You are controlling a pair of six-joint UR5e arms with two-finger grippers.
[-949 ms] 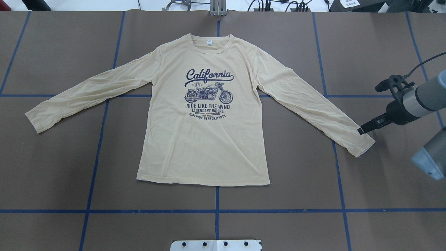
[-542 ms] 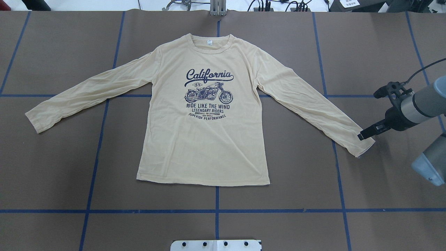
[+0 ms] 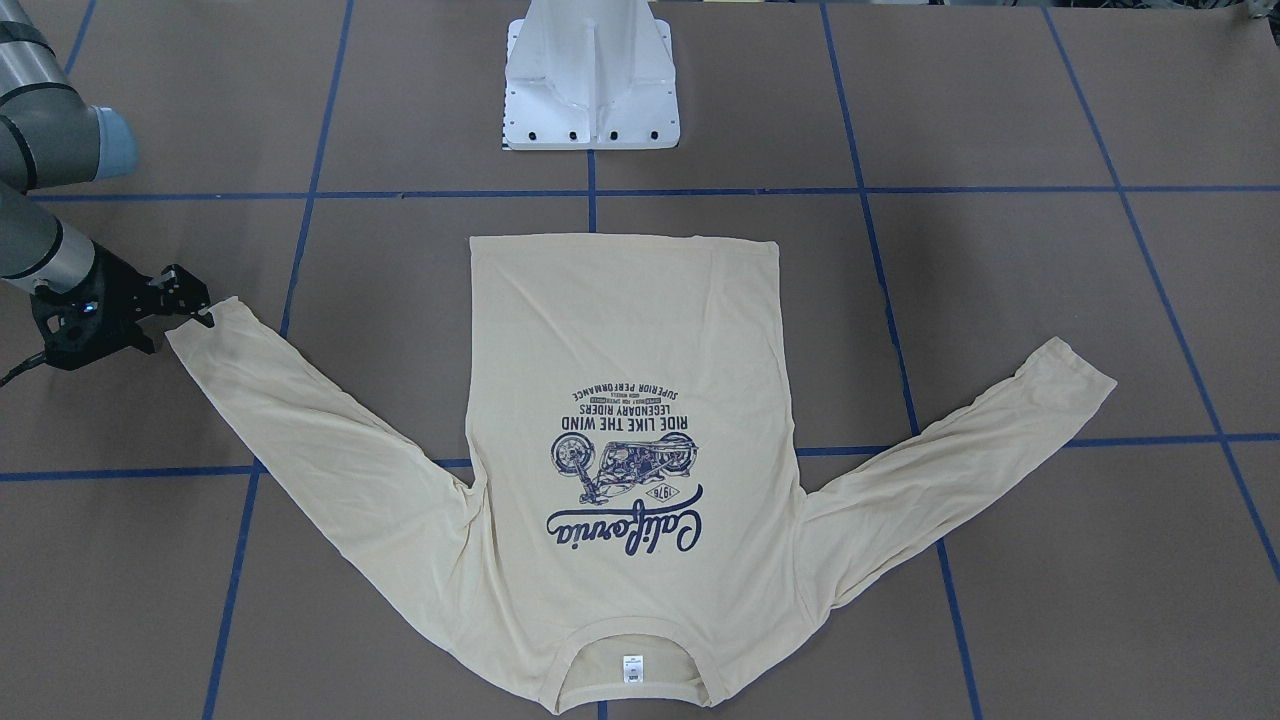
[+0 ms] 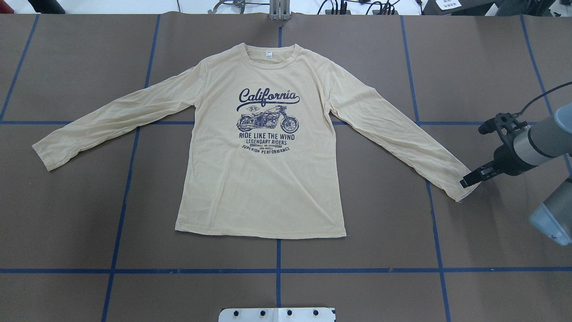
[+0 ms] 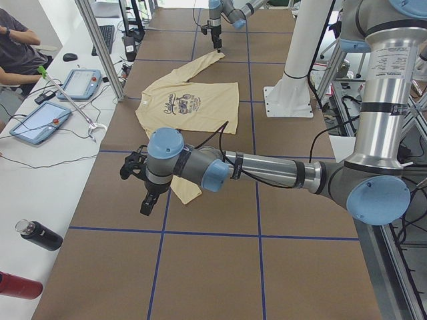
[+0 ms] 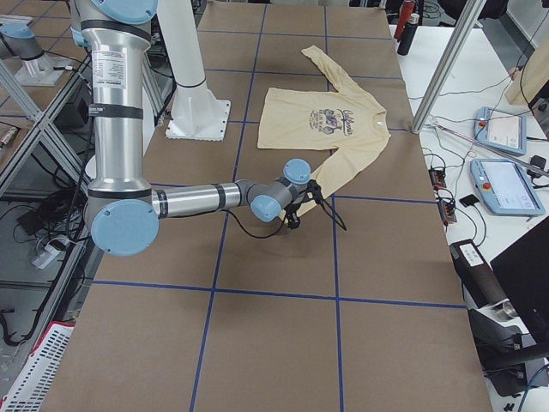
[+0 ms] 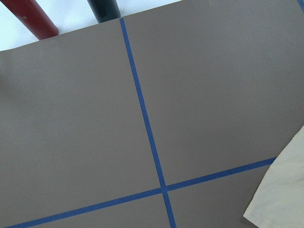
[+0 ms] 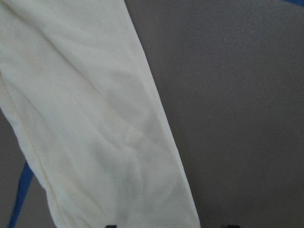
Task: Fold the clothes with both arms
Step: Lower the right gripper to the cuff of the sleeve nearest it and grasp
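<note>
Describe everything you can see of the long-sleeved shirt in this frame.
The shirt is pale cream-yellow, thin-looking fabric, lying flat and face up on the brown table, collar away from the robot, both long sleeves spread outward and angled toward the robot. A navy "California" motorcycle print covers the chest; a small white label sits inside the neck. It is unfolded, lightly wrinkled. The right gripper is at the cuff on the robot's right, jaws apart; contact is unclear.
</note>
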